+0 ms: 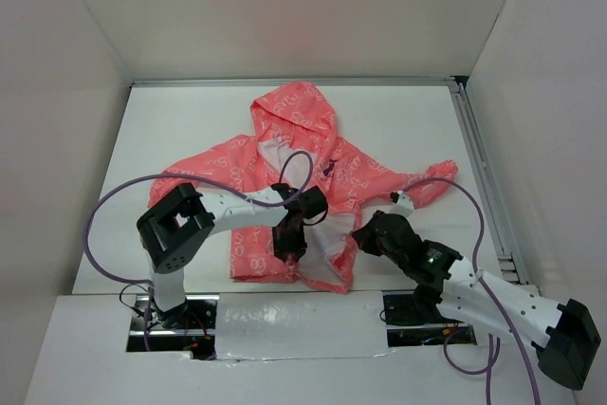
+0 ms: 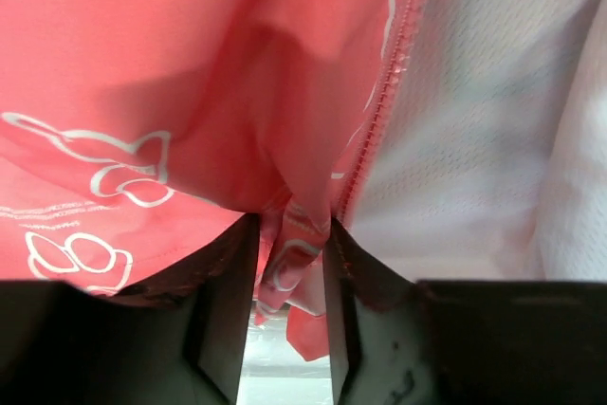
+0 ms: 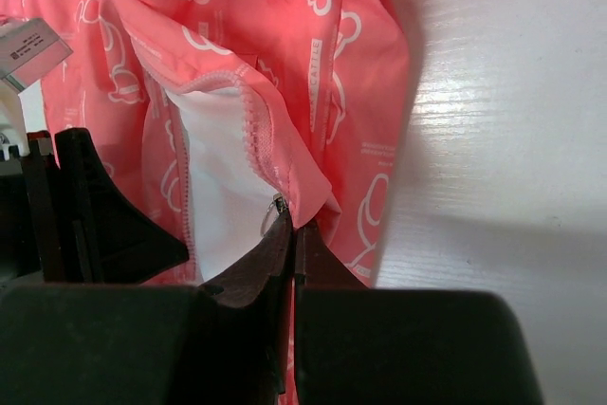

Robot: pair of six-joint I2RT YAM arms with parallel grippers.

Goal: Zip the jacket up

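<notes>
1. Top view: the jacket (image 1: pixel 303 177) lies flat mid-table (image 1: pixel 190 130), with its hood at the far side, its sleeves spread left and right, and its front open on pale lining.
2. Left side: a purple cable (image 1: pixel 104 215) loops over the left sleeve and the bare table. The left arm crosses the jacket's left half and hides part of it.
3. The left gripper (image 1: pixel 289 242) is at the lower left front panel. From above, its own body hides what the jaws are doing.
4. Left wrist view: the left gripper (image 2: pixel 291 234) has a fold of pink fabric pinched between its fingers (image 2: pixel 228 310). The zipper tape (image 2: pixel 384 111) runs up just to the right, with mesh lining (image 2: pixel 474 139) beyond it.
5. The right gripper (image 1: pixel 363 234) is at the right front panel, above the hem.
6. Right wrist view: the right gripper (image 3: pixel 292 234) has its fingers pressed together on the folded zipper edge of the front panel. A small metal ring (image 3: pixel 275 211) sits at the fingertips, and a white label (image 3: pixel 28 49) shows at the far left. Neither can be made out from above.
</notes>
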